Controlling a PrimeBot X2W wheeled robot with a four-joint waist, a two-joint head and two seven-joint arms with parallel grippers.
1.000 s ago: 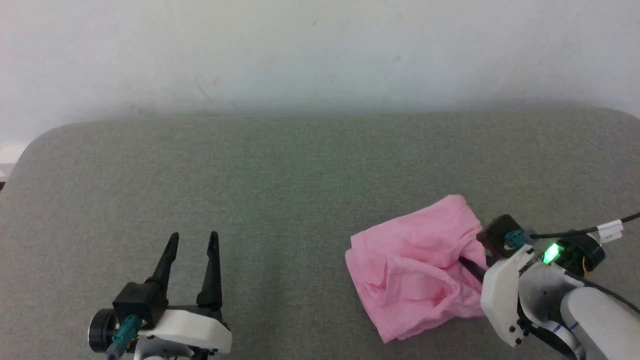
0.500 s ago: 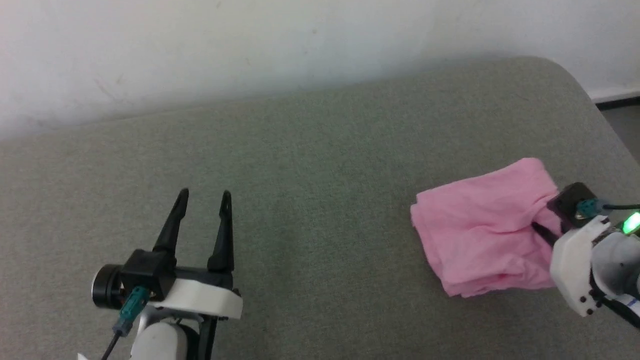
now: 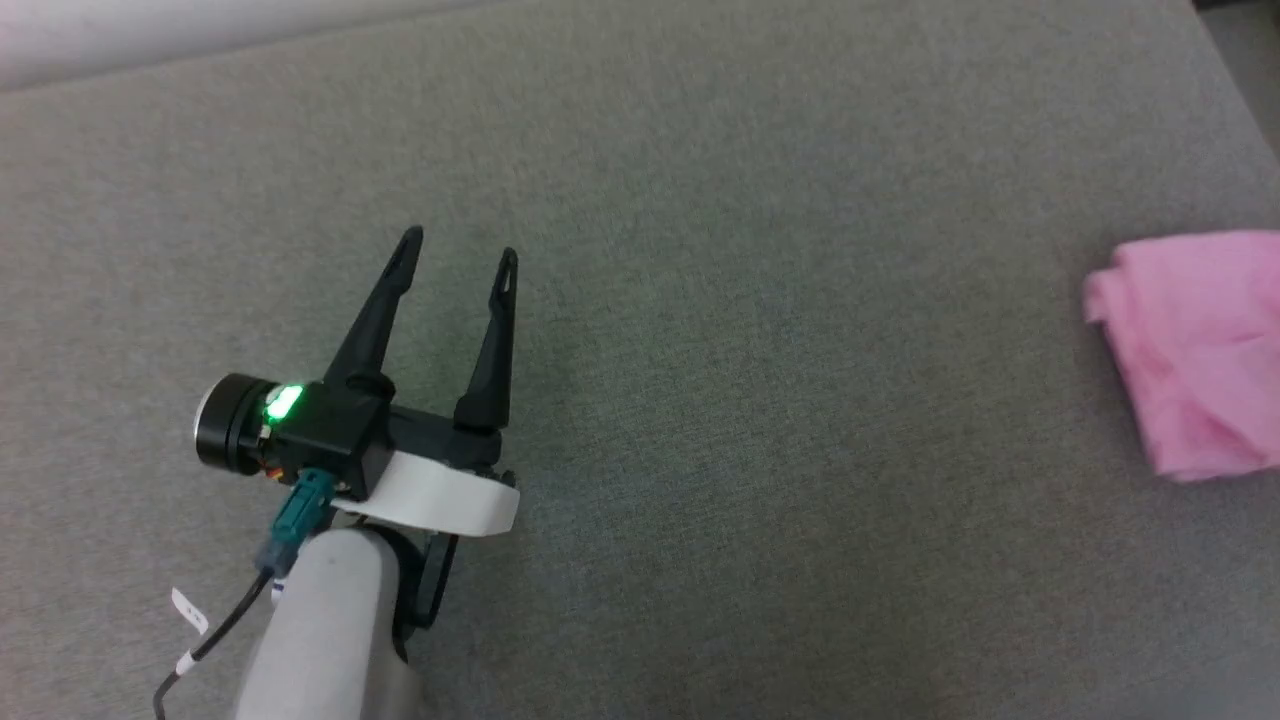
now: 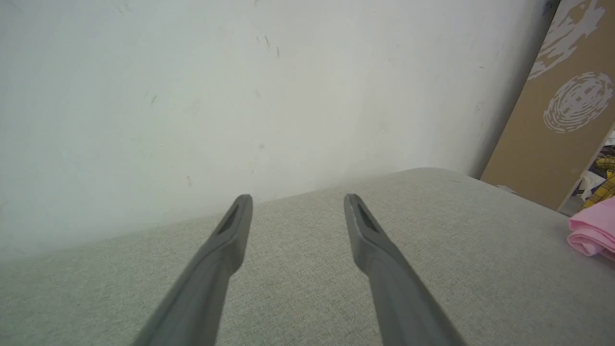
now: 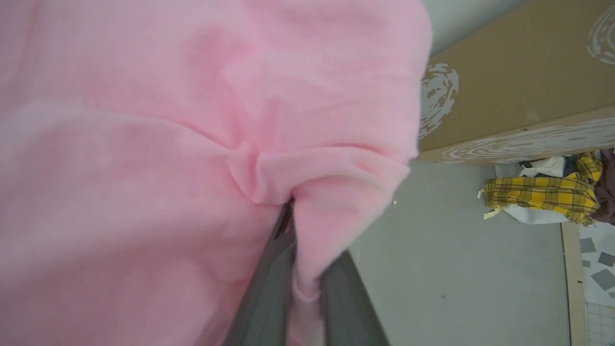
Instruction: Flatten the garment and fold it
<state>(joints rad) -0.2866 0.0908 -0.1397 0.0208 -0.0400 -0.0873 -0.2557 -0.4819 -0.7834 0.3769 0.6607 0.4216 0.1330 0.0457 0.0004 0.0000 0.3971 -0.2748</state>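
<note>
The left gripper point(image 3: 459, 247) is seen in the head view above the grey-green padded surface point(image 3: 750, 400), with its two dark fingers spread wide in a V and nothing between them. In the left wrist view the same gripper point(image 4: 298, 199) is shown released, the gap between its fingertips left bare, with the padded surface point(image 4: 432, 240) and a pale wall point(image 4: 240, 96) seen past them; no cloth is touched by it. A green light point(image 3: 283, 402) is lit on the wrist housing behind it. The garment point(image 3: 1190, 350) is found at the far right edge of the head view, bunched in soft layers on the padded surface and cut off by the frame, well apart from the left gripper. Its pink edge point(image 4: 593, 230) is also caught at the right margin of the left wrist view, beside a brown board point(image 4: 552, 120). In the right wrist view the right gripper point(image 5: 300, 250) is clenched on the garment point(image 5: 144, 144): a fold of pink fabric is pinched between the two grey fingers, and creases are drawn towards the grip. A yellow plaid cloth point(image 5: 538, 194) is seen beyond, below the brown board point(image 5: 519, 72).
</note>
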